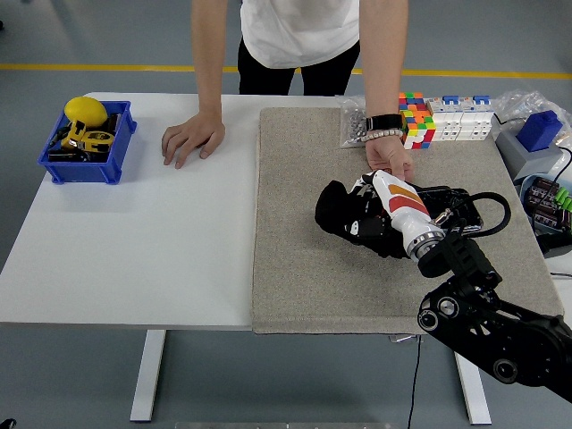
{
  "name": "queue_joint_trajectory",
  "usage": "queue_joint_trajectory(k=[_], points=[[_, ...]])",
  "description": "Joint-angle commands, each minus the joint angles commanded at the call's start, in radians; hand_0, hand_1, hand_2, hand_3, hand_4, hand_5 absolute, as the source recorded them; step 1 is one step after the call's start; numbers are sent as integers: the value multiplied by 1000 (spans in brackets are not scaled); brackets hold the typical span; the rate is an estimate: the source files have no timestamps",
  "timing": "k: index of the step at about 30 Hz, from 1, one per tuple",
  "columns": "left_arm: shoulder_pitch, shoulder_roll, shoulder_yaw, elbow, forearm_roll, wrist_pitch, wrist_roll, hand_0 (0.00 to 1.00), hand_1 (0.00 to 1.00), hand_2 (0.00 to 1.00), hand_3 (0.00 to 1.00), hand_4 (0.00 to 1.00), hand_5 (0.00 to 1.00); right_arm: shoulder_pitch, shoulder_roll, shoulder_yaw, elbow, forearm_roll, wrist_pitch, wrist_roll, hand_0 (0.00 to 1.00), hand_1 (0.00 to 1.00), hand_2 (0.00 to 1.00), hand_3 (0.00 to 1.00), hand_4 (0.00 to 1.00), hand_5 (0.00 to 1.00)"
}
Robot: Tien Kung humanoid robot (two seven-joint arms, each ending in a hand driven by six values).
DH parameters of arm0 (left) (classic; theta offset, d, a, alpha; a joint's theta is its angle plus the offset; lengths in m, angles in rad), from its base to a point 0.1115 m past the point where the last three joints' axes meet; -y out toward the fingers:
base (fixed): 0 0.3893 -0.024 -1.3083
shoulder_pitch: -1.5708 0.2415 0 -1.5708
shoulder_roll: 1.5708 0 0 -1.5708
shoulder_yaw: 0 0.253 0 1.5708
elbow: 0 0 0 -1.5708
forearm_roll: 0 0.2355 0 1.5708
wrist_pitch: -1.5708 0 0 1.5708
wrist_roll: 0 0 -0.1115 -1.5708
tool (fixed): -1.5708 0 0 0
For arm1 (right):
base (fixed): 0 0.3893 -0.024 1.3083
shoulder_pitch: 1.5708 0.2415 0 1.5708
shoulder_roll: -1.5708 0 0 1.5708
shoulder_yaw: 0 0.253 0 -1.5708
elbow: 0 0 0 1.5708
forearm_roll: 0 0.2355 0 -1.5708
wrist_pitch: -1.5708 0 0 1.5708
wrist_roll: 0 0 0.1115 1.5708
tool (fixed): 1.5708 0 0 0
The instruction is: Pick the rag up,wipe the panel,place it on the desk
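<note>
The robot's right hand (362,219) sits a little right of the middle of the picture. Its dark fingers are curled around a black rag (335,210), and the rag bunches out past the hand toward the left. The hand and rag press down on a flat black panel (456,207) that lies on the grey mat (304,268). Only the right part of the panel shows, because the hand covers the rest.

Behind the hand is a white wrist cover with an orange and red stripe (400,204). It points up and left. From the wrist, the black arm (483,313) bends down and runs off toward the lower right corner of the picture. A black cable (496,214) loops beside the wrist.

A person stands at the far side of the table, at the top of the picture. One hand of the person (391,161), with a dark watch on the wrist, reaches down and touches the panel's far edge, just above the robot's hand. The person's other hand (192,138) lies flat on the white table (134,241), up and to the left.

Near the top right of the mat are a colourful cube puzzle (416,121) and a row of white and blue blocks (463,119). A blue bin (88,143) with a yellow thing in it sits in the upper left.
</note>
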State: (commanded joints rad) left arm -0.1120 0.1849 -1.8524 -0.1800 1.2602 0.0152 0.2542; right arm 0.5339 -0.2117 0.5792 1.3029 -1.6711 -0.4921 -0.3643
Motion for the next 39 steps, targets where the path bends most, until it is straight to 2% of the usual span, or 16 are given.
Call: queue_joint_trajectory(k=[17,31,39], points=[[1,-1,-1,0,1,-1,-1,687,727,732,604,670,617,-5,-14,57,-36,-19,6,-4,161,269,319,375,895,2],[-1,-4,-8,0,4,-1,-2,688,727,732,604,671,618,-18,-54,98,-75,-24,6,-4,161,269,320,374,897,2],[0,-5,-13,0,6,-1,-2,686,727,731,604,671,616,-29,-76,157,-114,-32,6,-4,161,268,319,375,898,2]])
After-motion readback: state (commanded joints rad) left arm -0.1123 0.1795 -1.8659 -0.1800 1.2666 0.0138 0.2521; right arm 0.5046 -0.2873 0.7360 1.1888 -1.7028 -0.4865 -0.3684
